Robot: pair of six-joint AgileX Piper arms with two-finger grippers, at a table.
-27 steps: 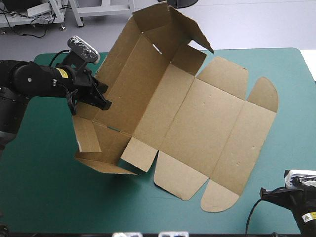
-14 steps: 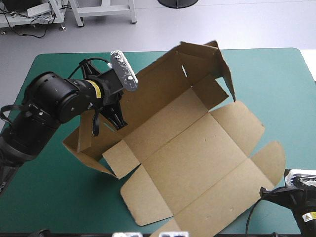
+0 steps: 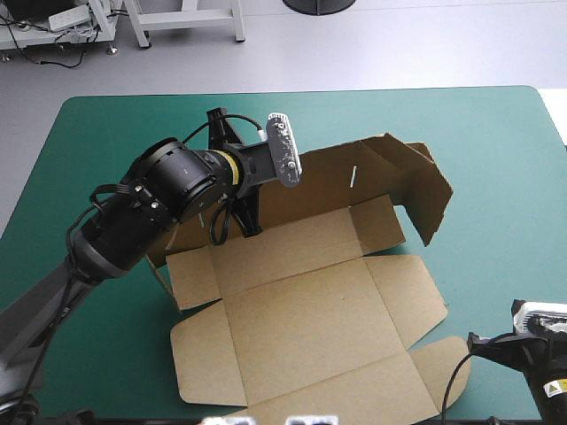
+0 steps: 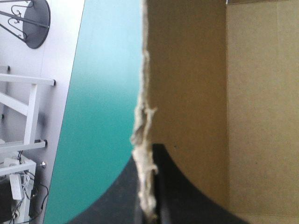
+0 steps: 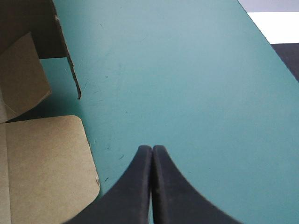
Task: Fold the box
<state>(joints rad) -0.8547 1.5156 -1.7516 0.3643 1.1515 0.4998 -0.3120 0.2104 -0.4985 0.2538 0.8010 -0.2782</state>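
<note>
I'm seeing the L claw [image 4: 148, 156] gripping the box [image 3: 310, 310] by its rear wall, the frayed board edge pinched btw the black fingers [image 4: 187, 196]. Box is lying mid-surface [image 3: 496, 133]: base & near flaps flat, rear wall standing, far-right end panel raised and leaning in. R claw [image 5: 152, 150] is sitting clenched on nothing, tips touching, over bare teal-green near the front-right corner, w/ a rounded flap [image 5: 42, 158] just beside it.
</note>
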